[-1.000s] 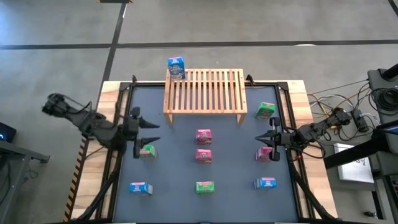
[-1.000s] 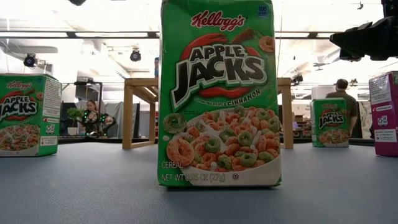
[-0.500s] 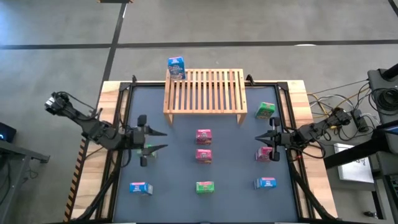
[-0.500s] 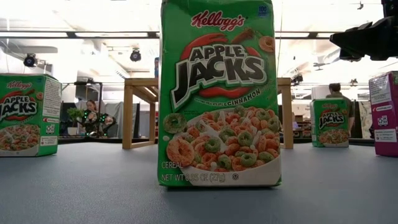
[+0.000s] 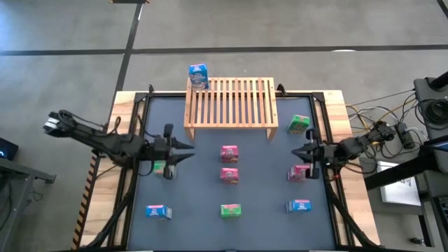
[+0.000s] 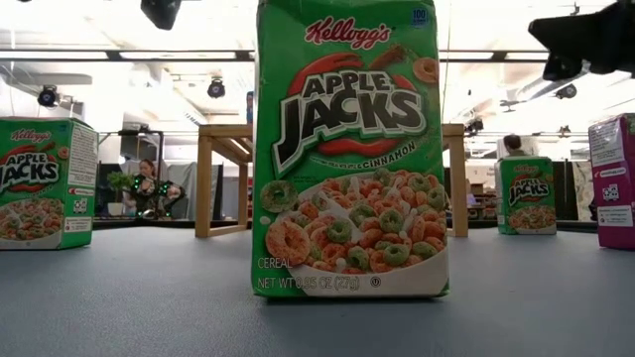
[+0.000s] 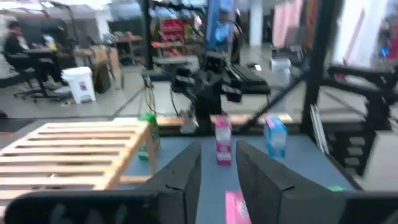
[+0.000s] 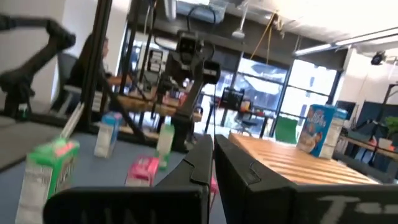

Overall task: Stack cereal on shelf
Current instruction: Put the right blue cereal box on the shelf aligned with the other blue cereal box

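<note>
One blue cereal box stands on the shelf; in front, left fingers slightly parted, right fingers nearly closed, both empty.

Shelf pale bare wood slats, cereal boxes glossy printed card, tabletop matt dk grey

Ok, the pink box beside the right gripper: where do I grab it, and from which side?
Take the pink box near its top, pinching across its thin depth on the broad front and back faces, coming straight down. It stands upright with bare table around it. The right gripper hovers just rack-side of it, so a short top-down approach looks easiest.
</note>
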Controlling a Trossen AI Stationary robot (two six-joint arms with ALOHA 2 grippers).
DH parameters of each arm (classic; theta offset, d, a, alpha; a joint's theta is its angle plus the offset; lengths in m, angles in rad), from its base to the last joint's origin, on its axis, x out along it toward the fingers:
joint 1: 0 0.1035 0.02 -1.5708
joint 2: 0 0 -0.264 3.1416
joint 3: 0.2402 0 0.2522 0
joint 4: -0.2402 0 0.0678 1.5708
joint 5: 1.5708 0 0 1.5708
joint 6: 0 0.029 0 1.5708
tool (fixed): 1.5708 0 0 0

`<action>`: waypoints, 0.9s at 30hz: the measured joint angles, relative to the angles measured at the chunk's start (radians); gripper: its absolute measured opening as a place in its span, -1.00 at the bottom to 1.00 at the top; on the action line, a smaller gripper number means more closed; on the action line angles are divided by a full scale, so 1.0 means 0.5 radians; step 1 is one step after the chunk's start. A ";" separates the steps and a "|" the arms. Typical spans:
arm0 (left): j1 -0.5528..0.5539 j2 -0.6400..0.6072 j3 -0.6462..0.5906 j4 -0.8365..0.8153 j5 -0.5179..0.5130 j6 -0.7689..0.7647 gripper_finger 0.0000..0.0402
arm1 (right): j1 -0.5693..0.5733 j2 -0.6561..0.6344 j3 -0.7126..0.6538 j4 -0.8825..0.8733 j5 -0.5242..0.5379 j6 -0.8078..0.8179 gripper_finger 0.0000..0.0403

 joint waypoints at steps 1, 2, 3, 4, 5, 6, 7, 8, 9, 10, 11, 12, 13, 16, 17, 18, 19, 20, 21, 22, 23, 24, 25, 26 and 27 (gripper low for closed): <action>0.015 0.003 -0.019 0.082 0.000 0.019 -0.63 | 0.000 0.000 0.000 0.016 0.000 0.039 -0.96; 0.026 0.005 -0.037 0.147 -0.002 0.041 -0.65 | 0.000 0.000 0.000 0.021 0.000 0.103 -0.96; 0.033 0.009 -0.055 0.195 -0.001 0.068 -0.66 | 0.000 0.000 0.000 0.029 0.001 0.149 -0.96; 0.039 0.015 -0.066 0.222 -0.001 0.085 -0.67 | 0.000 0.000 0.001 0.058 0.014 0.169 -0.96; 0.045 0.019 -0.069 0.231 0.000 0.093 -0.69 | 0.000 0.000 0.007 0.081 0.028 0.204 -0.96; 0.049 0.020 -0.070 0.231 0.001 0.094 -0.70 | 0.000 0.001 0.031 0.052 0.031 0.248 -0.96; 0.049 0.020 -0.070 0.235 0.001 0.094 -0.70 | 0.000 0.006 0.072 0.020 0.024 0.312 -0.96; 0.049 0.019 -0.070 0.240 0.000 0.094 -0.71 | 0.000 0.012 0.126 -0.023 0.008 0.369 -0.96; 0.049 0.019 -0.072 0.241 0.000 0.094 -0.71 | 0.000 0.022 0.192 -0.094 -0.035 0.425 -0.96; 0.049 0.019 -0.073 0.240 0.000 0.093 -0.72 | 0.000 0.038 0.260 -0.176 -0.111 0.482 -0.96; 0.049 0.019 -0.075 0.240 0.001 0.093 -0.72 | 0.000 0.066 0.336 -0.263 -0.188 0.539 -0.96; 0.049 0.022 -0.076 0.242 0.001 0.093 -0.72 | 0.000 0.107 0.405 -0.340 -0.251 0.602 -0.96; 0.049 0.027 -0.076 0.254 0.000 0.103 -0.72 | 0.001 0.155 0.467 -0.442 -0.290 0.680 -0.96; 0.049 0.064 -0.076 0.280 0.001 0.166 -0.72 | 0.000 0.336 0.655 -0.765 -0.314 0.909 -0.96; 0.050 0.082 -0.076 0.293 0.000 0.186 -0.72 | 0.000 0.414 0.717 -0.848 -0.314 0.988 -0.96; 0.053 0.101 -0.076 0.311 0.001 0.202 -0.72 | 0.001 0.503 0.777 -0.924 -0.314 1.054 -0.96; 0.056 0.120 -0.076 0.327 0.001 0.217 -0.72 | 0.005 0.599 0.838 -0.993 -0.316 1.122 -0.96; 0.062 0.140 -0.075 0.339 0.001 0.228 -0.72 | 0.013 0.697 0.897 -1.055 -0.316 1.169 -0.96; 0.071 0.160 -0.069 0.342 0.001 0.230 -0.72 | 0.027 0.802 0.961 -1.108 -0.315 1.197 -0.96; 0.082 0.179 -0.063 0.343 0.000 0.231 -0.72 | 0.046 0.906 1.027 -1.146 -0.314 1.208 -0.96; 0.093 0.197 -0.060 0.360 0.000 0.232 -0.72 | 0.069 1.008 1.090 -1.170 -0.313 1.212 -0.96; 0.106 0.213 -0.060 0.392 -0.002 0.233 -0.72 | 0.099 1.108 1.153 -1.201 -0.303 1.224 -0.96; 0.118 0.225 -0.060 0.424 -0.012 0.232 -0.72 | 0.133 1.215 1.211 -1.227 -0.291 1.241 -0.96; 0.129 0.229 -0.060 0.444 -0.022 0.227 -0.72 | 0.175 1.315 1.267 -1.242 -0.274 1.270 -0.96; 0.138 0.230 -0.059 0.456 -0.032 0.225 -0.72 | 0.226 1.407 1.319 -1.262 -0.242 1.296 -0.96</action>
